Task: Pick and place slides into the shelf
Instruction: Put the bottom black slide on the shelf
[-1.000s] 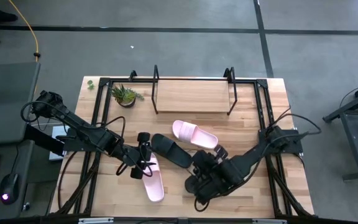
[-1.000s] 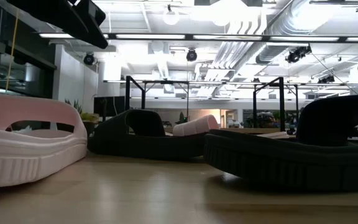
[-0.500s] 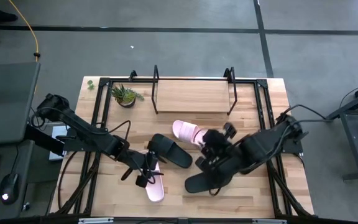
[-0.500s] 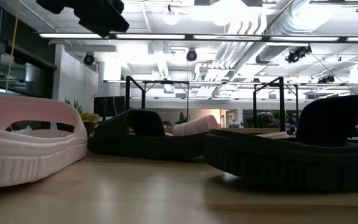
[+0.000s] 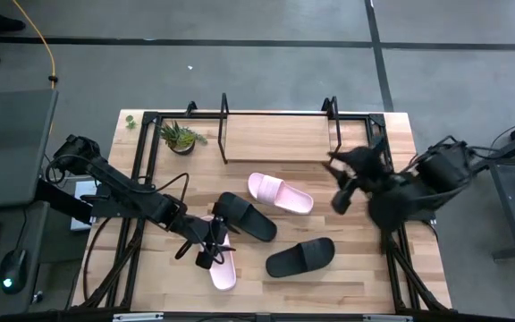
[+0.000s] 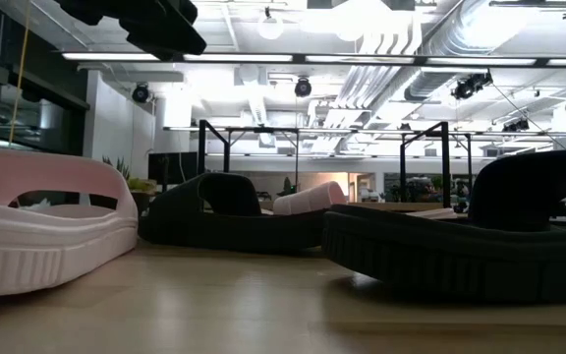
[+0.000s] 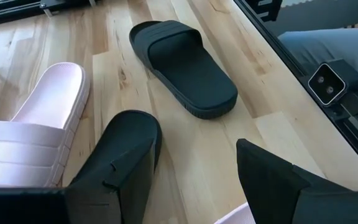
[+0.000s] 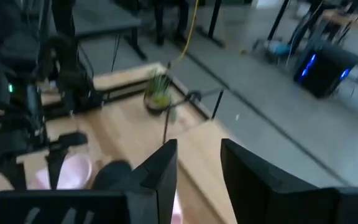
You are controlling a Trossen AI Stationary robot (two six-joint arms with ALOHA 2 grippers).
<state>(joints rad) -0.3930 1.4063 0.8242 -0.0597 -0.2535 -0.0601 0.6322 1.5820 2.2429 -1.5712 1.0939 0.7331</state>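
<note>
fingers of the left gripper [image 5: 206, 248] parted and empty, low over the near pink slide [image 5: 221, 265]. right gripper [image 5: 342, 192] parted too, holding nothing, raised near the shelf [image 5: 276, 139]. no slide on the shelf yet; far pink slide [image 5: 280, 193] and both black slides [image 5: 246, 216] [image 5: 301, 257] on the worktop [image 5: 365, 268]. picking step, judged just begun. next: lower onto the strap, clench, lift.

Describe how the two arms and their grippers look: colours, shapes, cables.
Both arms are dark, jointed links with thin black cables looping off them. The left gripper and right gripper are black two-finger claws. Close up, the fingers are matte black, broad and flat, with angular edges. No markings are visible.
</note>
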